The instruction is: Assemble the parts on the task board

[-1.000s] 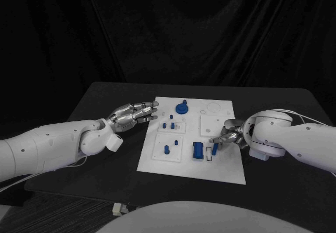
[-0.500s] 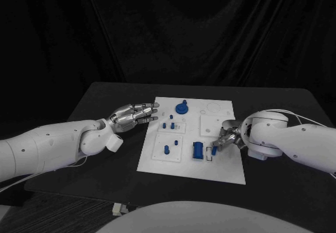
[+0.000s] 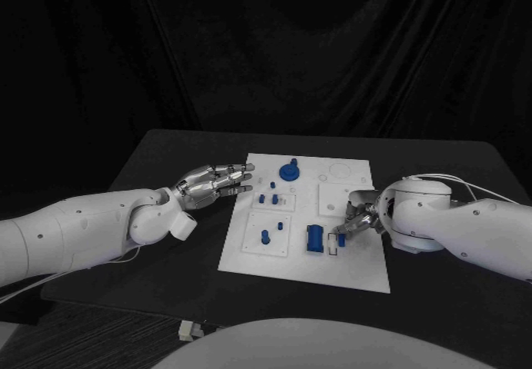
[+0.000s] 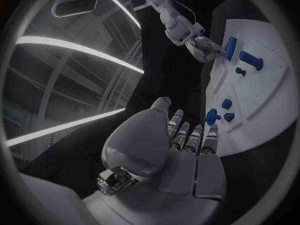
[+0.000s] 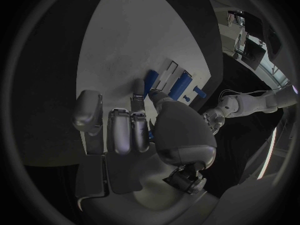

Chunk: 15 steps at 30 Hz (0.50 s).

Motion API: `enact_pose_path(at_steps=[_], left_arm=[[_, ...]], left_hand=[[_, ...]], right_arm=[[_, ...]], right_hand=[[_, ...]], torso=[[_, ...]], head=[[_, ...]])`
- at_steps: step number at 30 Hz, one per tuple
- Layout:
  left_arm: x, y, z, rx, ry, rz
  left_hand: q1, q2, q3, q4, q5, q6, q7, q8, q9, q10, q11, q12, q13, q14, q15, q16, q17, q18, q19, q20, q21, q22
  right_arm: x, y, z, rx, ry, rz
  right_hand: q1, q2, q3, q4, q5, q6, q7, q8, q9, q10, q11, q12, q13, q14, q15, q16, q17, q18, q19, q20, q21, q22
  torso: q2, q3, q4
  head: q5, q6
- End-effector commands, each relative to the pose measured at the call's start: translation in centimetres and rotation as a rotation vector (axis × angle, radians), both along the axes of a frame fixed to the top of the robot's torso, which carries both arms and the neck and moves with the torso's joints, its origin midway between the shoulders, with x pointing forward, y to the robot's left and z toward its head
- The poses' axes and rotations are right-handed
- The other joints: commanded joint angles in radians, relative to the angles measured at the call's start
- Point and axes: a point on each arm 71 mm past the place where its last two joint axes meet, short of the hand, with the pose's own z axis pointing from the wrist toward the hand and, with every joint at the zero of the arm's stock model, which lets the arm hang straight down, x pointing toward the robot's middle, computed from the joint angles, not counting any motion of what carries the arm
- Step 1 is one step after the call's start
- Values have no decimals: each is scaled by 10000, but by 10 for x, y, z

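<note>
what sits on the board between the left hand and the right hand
In the head view, small blue pegs stand on the task board between the left hand and right hand.

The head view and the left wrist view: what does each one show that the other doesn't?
The head view alone takes in the whole task board on the black table, with the left hand seen from above beside the board's edge. The left wrist view alone shows that hand from behind, its fingers stretched towards the board with nothing in them. Both show the blue parts and the right hand at the board's far side.
</note>
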Motion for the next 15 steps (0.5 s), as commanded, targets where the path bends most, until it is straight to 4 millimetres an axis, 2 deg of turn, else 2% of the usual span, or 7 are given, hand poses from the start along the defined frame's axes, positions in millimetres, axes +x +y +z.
enact_pose_path(at_steps=[1, 6, 11, 12, 15], left_arm=[[-1, -1, 1, -171, -10, -106], [-1, -1, 1, -169, -1, -113], [-1, -1, 0, -167, 6, -121], [-1, -1, 0, -167, 9, -127], [-1, -2, 0, -166, 20, -141]], left_hand=[[38, -36, 371, 28, 184, 24, 86, 20, 51, 3, 82, 277, -15, -77, 30, 137, 116, -30, 139, 27, -69, 28], [38, -36, 371, 28, 184, 24, 86, 20, 51, 3, 82, 277, -15, -77, 30, 137, 116, -30, 139, 27, -69, 28], [38, -36, 371, 28, 184, 24, 86, 20, 51, 3, 82, 277, -15, -77, 30, 137, 116, -30, 139, 27, -69, 28], [38, -36, 371, 28, 184, 24, 86, 20, 51, 3, 82, 277, -15, -77, 30, 137, 116, -30, 139, 27, -69, 28], [38, -36, 371, 28, 184, 24, 86, 20, 51, 3, 82, 277, -15, -77, 30, 137, 116, -30, 139, 27, -69, 28]], right_arm=[[-1, 1, 0, -731, -535, 367], [-2, 3, 3, -951, -980, 694], [-5, 5, 6, -1130, -1320, 979], [-6, 5, 6, -1154, -1375, 1033], [-7, 6, 7, -1172, -1474, 1119]], right_hand=[[269, 21, 10, -186, -228, 26, 14, -151, -544, 1005, 2, 198, 2643, 626, -32, -182, 114, 35, 64, -24, -232, 1429], [550, -36, 116, -453, -169, -194, 72, -272, -651, 1005, 41, 198, 2643, 602, -13, -242, 9, 59, 23, -20, -421, 1390], [851, -208, 189, -789, -121, -406, 161, -362, -808, 1005, 113, 198, 2643, 610, 50, -226, 50, 89, -45, 26, -661, 1341], [958, -263, 221, -910, -75, -572, 229, -394, -906, 1005, 175, 198, 2643, 604, 91, -238, 31, 101, -80, 57, -774, 1318], [1149, -290, 314, -1094, 116, -763, 293, -397, -1036, 1005, 238, 198, 2643, 592, 145, -248, 16, 115, -118, 104, -895, 1297]], torso=[[-2, 2, 1], [-3, -1, 7], [2, 0, 8], [2, 0, 9], [4, 2, 9]], head=[[15, 2], [18, 2], [-1, 2], [-11, 2], [-18, 2]])
